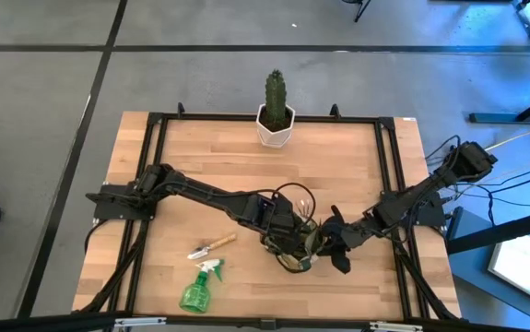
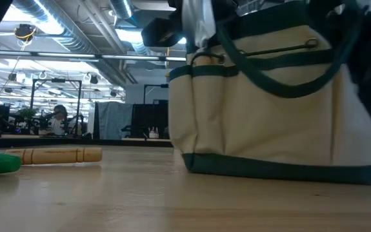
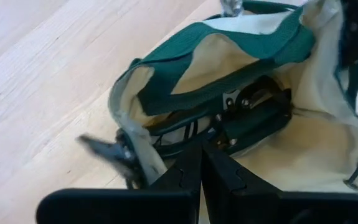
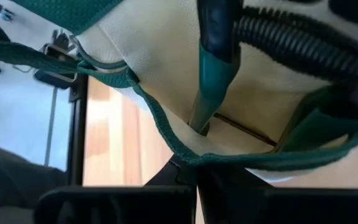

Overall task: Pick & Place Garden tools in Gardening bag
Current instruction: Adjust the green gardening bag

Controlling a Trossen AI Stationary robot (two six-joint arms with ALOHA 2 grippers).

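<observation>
Both end effectors, left point(image 3: 200, 163) and right point(image 4: 194, 171), are fully closed at the soft tan-and-green fabric bag point(image 1: 294, 247); right pinches its woven green rim.

Even, soft overhead light; ceiling lamps point(image 2: 62, 29) glare in the low view, and both wrist views blur.

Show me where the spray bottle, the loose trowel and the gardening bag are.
spray bottle point(image 1: 195, 293), high view, on its green body.
trowel point(image 1: 220, 243), high view, on its wooden handle.
gardening bag point(image 2: 269, 122), low view, on its tan side panel.
</observation>
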